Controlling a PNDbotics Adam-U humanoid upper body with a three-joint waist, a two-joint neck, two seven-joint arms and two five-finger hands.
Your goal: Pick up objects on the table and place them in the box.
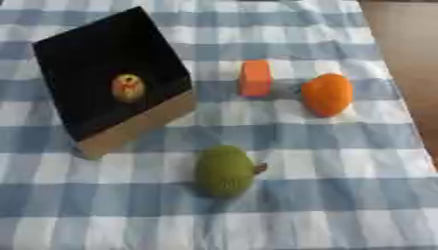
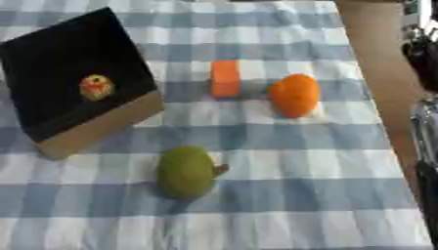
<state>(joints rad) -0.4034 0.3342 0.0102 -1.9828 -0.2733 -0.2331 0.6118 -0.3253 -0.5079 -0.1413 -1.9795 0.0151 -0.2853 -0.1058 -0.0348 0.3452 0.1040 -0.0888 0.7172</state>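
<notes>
On the checked table (image 1: pixel 342 161) before me: box (image 1: pixel 111 73) holding one small yellow item (image 1: pixel 127 87), orange block (image 1: pixel 254 78), orange fruit (image 1: pixel 328 94), green fruit (image 1: pixel 224 171); my fingers' state I cannot tell.

A blue-and-white checked cloth (image 1: pixel 342 195) is covering the surface. A black-lined box (image 1: pixel 137 127) with a tan wall is sitting askew at the far left. An orange block (image 1: pixel 254 78) is standing to its right, and a round orange fruit (image 1: pixel 328 94) is lying just beside the block, apart from it. A green fruit (image 1: pixel 224 171) with a short brown stem is lying nearer, well apart from the others.
</notes>
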